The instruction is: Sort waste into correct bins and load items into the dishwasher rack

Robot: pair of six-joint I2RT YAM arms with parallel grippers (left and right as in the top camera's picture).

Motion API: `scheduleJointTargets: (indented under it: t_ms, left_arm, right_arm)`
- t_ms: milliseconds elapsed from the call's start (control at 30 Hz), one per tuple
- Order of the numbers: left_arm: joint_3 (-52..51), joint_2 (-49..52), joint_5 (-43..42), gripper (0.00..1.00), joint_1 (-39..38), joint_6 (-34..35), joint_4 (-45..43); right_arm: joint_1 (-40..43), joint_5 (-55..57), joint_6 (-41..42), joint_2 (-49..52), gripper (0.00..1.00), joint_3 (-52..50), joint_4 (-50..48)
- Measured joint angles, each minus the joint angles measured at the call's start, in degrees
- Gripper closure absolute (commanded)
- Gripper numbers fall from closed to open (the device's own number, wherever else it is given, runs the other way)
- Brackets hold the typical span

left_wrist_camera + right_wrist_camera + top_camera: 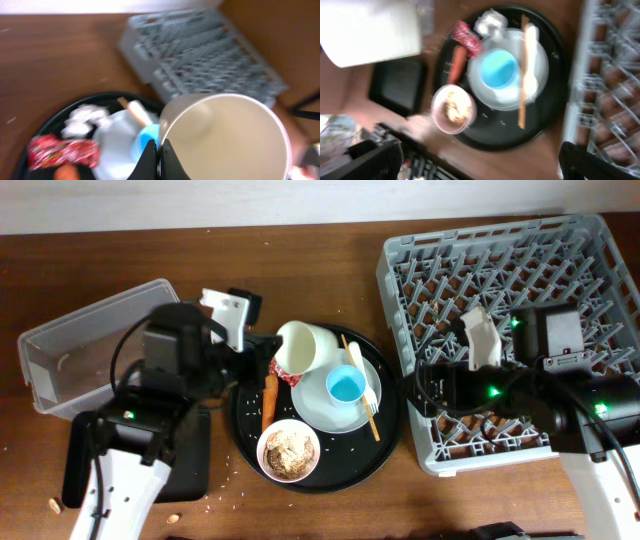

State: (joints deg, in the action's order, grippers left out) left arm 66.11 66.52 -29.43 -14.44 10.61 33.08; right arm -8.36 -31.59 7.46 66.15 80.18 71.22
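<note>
My left gripper (276, 352) is shut on the rim of the white cup (306, 346), holding it tilted above the round black tray; the left wrist view shows the jaws (160, 156) pinching the cup wall (225, 135). The blue cup (346, 385), chopsticks (362, 395) and white utensil (356, 366) rest on the pale plate (322, 405). The white bowl (289, 450) holds brown scraps. The carrot (269, 400) and red wrapper (65, 151) lie beside the plate, the tissue (82, 120) behind it. My right gripper (425, 392) is open and empty at the dishwasher rack's (560, 260) left edge.
The clear tub (70, 345) stands at far left. The shallow black tray (195, 460) lies partly under my left arm. The round black tray (385, 445) carries the dishes. Rice grains dot the tray and table. A brown crumb (55, 505) lies at the front left.
</note>
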Motion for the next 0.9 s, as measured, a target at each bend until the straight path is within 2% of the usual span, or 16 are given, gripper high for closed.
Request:
scheduleJointTargets:
  t_ms: [67, 133, 200, 333, 367, 467, 633, 667, 700, 733, 800, 833, 867, 900]
  left_arm:
    - [-0.1, 0.0, -13.9, 1.00, 3.8, -0.5, -5.7]
    - [-0.1, 0.0, -29.1, 1.00, 7.0, -0.6, -12.1]
    - [-0.1, 0.0, -37.7, 1.00, 7.1, -0.2, -16.3]
    - [-0.1, 0.0, -47.3, 1.00, 7.1, 0.3, -19.6]
    - [-0.1, 0.0, -49.0, 1.00, 7.1, 0.4, -20.2]
    - [-0.1, 0.0, -53.4, 1.00, 7.1, 0.8, -22.9]
    - [-0.1, 0.0, -55.0, 0.99, 7.5, 0.8, -25.7]
    - [-0.1, 0.0, -55.0, 0.86, 7.6, 0.8, -26.1]
    - [-0.1, 0.0, -55.0, 0.84, 7.6, 0.8, -26.1]
    - [-0.1, 0.0, -54.7, 0.63, 7.5, 0.6, -26.3]
    - [-0.1, 0.0, -54.3, 0.48, 7.5, 1.0, -26.4]
    - [-0.1, 0.1, -54.4, 0.32, 7.5, 1.2, -26.5]
    - [-0.1, 0.0, -54.4, 0.06, 7.5, 1.0, -26.5]
    - [-0.1, 0.1, -54.3, 0.04, 7.5, 1.1, -26.6]
  right_arm:
    - [0.0, -9.6, -3.8, 0.0, 0.04, 0.0, -4.1]
    - [0.0, -24.3, -9.2, 0.0, 0.04, 0.1, -9.2]
    - [-1.3, -32.4, -11.1, 0.0, 0.04, 0.2, -14.3]
    - [-6.0, -36.2, -10.0, 0.0, 0.05, 0.2, -22.2]
    - [-6.8, -35.5, -9.3, 0.0, 0.08, 0.2, -23.9]
    - [-8.9, -34.8, -8.8, 0.2, 0.31, 0.2, -25.0]
    - [-14.0, -34.7, -8.9, 0.8, 0.41, 0.2, -25.0]
    - [-14.0, -34.9, -8.8, 0.8, 0.42, 0.2, -25.0]
    - [-14.0, -34.6, -8.9, 0.7, 0.45, 0.2, -24.9]
    - [-14.3, -33.6, -9.0, 0.5, 0.46, 0.2, -24.8]
    - [-13.7, -30.5, -8.1, -0.6, 0.47, 0.2, -23.8]
    - [-11.2, -28.5, -7.3, -1.6, 0.47, 0.2, -22.2]
    - [-9.0, -27.5, -7.0, -2.4, 0.48, 0.2, -21.2]
    - [-5.9, -26.5, -6.6, -3.4, 0.48, 0.2, -18.9]
